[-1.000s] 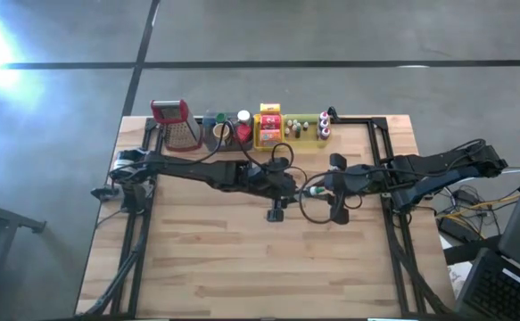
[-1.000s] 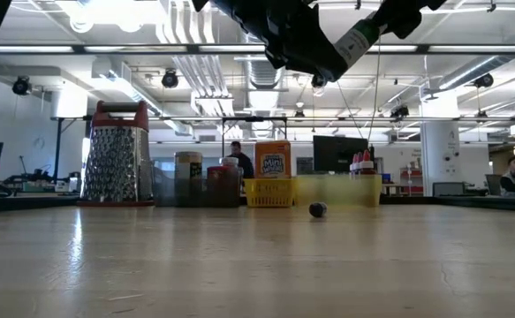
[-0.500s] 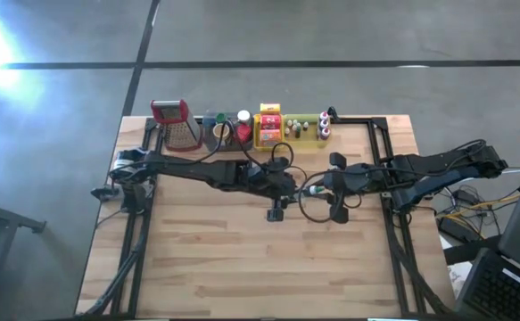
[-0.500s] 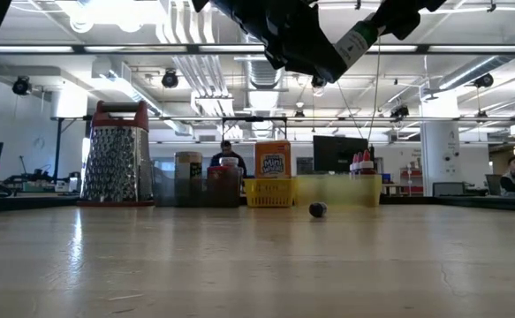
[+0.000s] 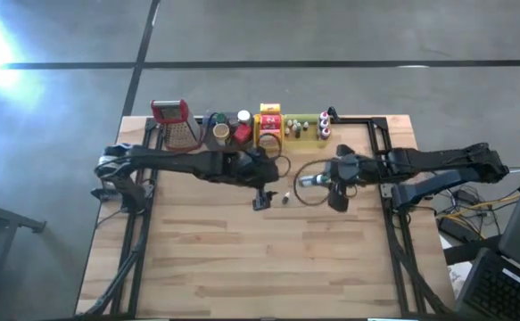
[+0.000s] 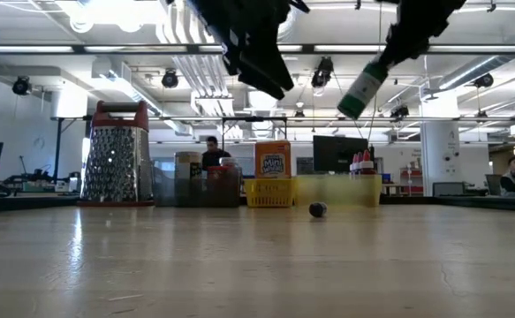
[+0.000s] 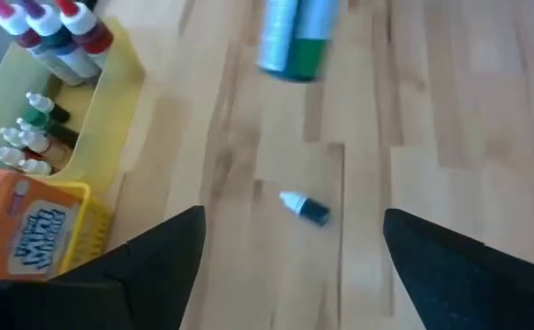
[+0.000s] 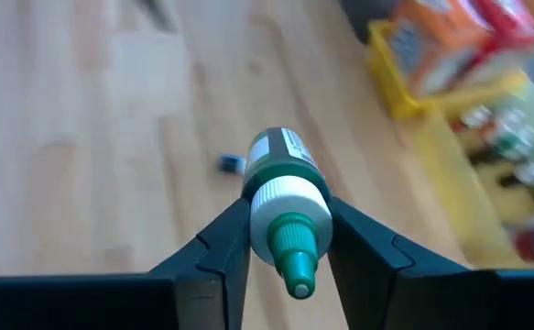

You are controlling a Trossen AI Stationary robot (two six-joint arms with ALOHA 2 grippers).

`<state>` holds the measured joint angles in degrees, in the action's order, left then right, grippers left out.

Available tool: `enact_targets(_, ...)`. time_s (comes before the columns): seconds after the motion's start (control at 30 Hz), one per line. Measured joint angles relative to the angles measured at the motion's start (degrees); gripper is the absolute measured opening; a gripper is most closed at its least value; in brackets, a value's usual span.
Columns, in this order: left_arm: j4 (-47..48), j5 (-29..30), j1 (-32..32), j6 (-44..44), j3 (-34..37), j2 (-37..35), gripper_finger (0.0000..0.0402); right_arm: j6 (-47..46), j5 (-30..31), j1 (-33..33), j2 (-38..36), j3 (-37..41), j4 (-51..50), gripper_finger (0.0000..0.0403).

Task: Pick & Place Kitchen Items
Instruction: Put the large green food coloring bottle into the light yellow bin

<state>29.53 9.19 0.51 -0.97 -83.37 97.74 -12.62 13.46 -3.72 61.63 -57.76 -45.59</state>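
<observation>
Right gripper (image 8: 285, 252) above mid-worktop (image 5: 242, 259), jaws pinching green-capped bottle (image 8: 283, 197). Left gripper (image 7: 289, 252) just left, jaws spread, empty, over tiny dark bottle (image 7: 305, 208) lying flat.

The left gripper (image 5: 261, 201) now stands open and back from the green-capped bottle (image 5: 311, 181), nearer the table's back edge with its trays. The bottle hangs from the right gripper (image 5: 328, 181) alone, tilted cap-up in the low view. Both arms sit farther apart over mid-table.
</observation>
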Motion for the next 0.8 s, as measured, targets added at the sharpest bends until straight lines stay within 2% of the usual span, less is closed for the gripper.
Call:
enact_targets(0.1,-9.16,-0.09,0.0,1.85,6.8,-3.48,0.0341,1.48,-1.34,6.23,0.0,0.0,-1.77,0.0114)
enact_targets(0.23,-26.02,-0.09,0.0,2.86,16.71,-8.14,0.0341,3.95,-6.93,16.54,0.29,-1.07,-3.59,0.0127)
enact_targets(0.33,-38.86,-0.09,0.03,3.0,23.95,-10.07,0.0341,6.71,-11.35,23.89,1.82,-3.47,-4.6,0.0133)
enact_targets(0.47,-51.24,-0.11,0.09,3.55,30.85,-11.12,0.0341,11.46,-15.12,30.87,6.51,-8.75,-6.69,0.0122)
enact_targets(0.63,-55.35,-0.04,0.66,3.19,34.45,-11.18,0.0341,16.34,-15.27,35.97,16.2,-18.35,-13.23,0.0118)
enact_targets(0.8,-55.2,3.46,1.88,2.03,34.97,-12.0,0.0341,20.78,-15.29,39.39,26.07,-27.5,-19.37,0.0133)
